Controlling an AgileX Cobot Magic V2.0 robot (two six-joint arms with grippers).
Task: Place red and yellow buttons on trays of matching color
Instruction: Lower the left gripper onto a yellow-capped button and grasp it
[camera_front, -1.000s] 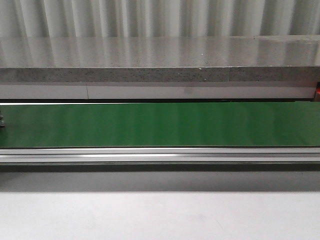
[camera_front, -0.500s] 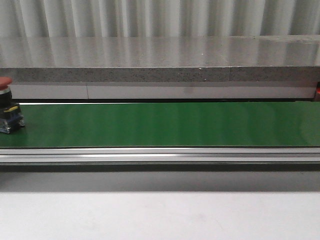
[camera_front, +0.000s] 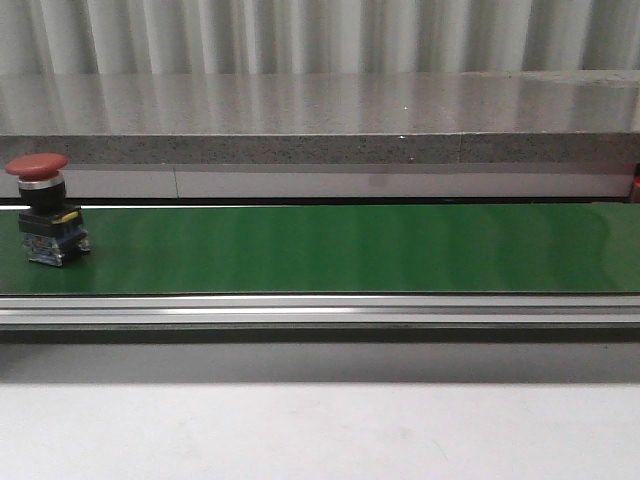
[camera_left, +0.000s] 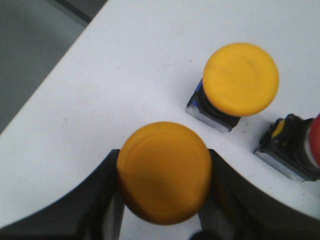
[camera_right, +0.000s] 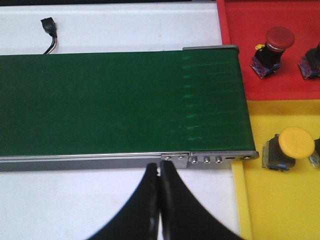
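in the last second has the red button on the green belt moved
Yes. The red button has come in from the front view's left edge and travelled rightward along the green belt, judged against the fixed grey ledge behind it.

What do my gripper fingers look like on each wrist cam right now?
Left gripper: broad, glossy black fingers with curved edges. Right gripper: plain black fingers tapering to narrow tips. No markings, cables or sleeves are visible on either.
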